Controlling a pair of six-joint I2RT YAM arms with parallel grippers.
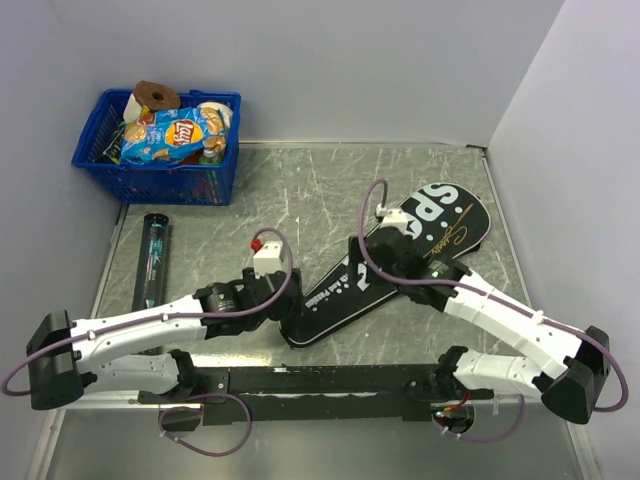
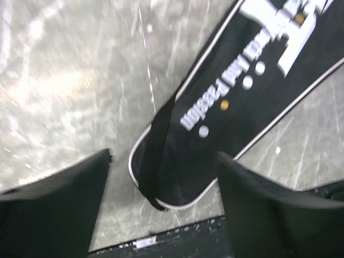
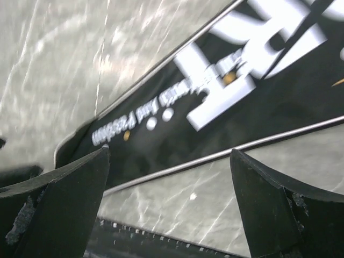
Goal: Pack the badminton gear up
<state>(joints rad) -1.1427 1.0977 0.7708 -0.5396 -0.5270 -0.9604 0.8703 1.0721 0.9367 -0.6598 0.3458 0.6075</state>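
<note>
Lying flat and slantwise on the table point(image 1: 300, 190), the bag point(image 1: 455, 225) is unheld: left gripper point(image 2: 164, 215) gapes wide over its narrow end, right gripper point(image 3: 169, 209) even wider mid-bag, probably because it needs no more steadying.

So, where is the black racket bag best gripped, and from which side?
Grip the black racket bag at its narrow handle end, from above, jaws across the width: it lies flat, its head end looks too broad. The left gripper hangs over the narrow end.
</note>
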